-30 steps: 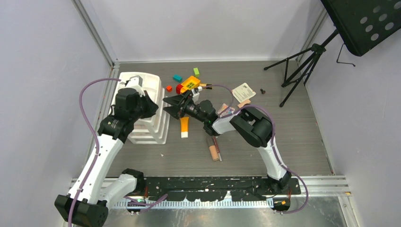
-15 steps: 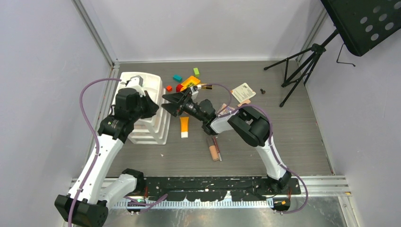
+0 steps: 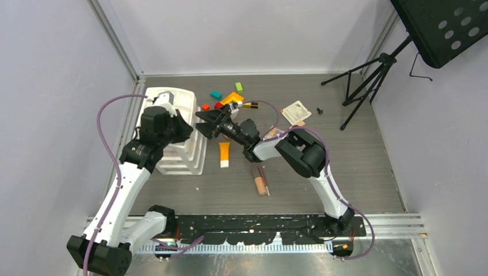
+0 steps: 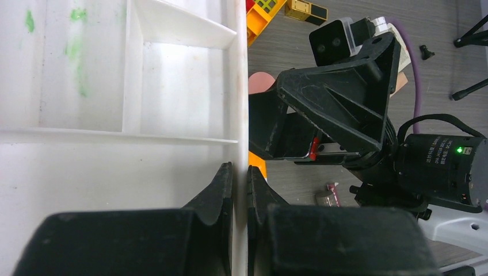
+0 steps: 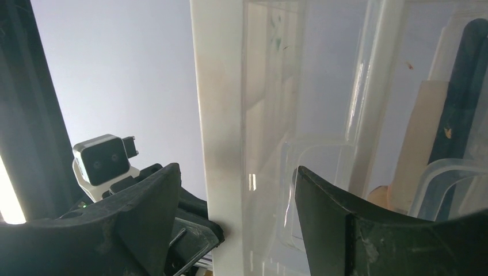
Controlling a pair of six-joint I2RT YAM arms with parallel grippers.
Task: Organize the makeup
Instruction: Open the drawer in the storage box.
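My left gripper (image 3: 188, 131) is shut on the right wall of the white divided tray (image 3: 167, 98); the left wrist view shows its jaws (image 4: 240, 170) pinching that wall (image 4: 239, 86). My right gripper (image 3: 205, 122) is open at the tray's right edge, and in the right wrist view (image 5: 236, 170) its jaws straddle the tray wall (image 5: 221, 86). An orange tube with a white cap (image 3: 224, 154) lies just right of the tray. Beige tubes (image 3: 260, 183) lie nearer. A gold-black lipstick (image 3: 249, 105) and a pale palette (image 3: 296, 111) lie further back.
A yellow-and-red toy brick (image 3: 230, 99) and small red (image 3: 205, 107), teal (image 3: 216, 94) and green (image 3: 238, 87) blocks lie behind the right gripper. A black tripod stand (image 3: 362, 86) is at the back right. A pink compact (image 4: 262, 82) shows beside the tray.
My right gripper has risen slightly at the tray's right wall with its jaws still open. The left gripper has kept its hold on the tray.
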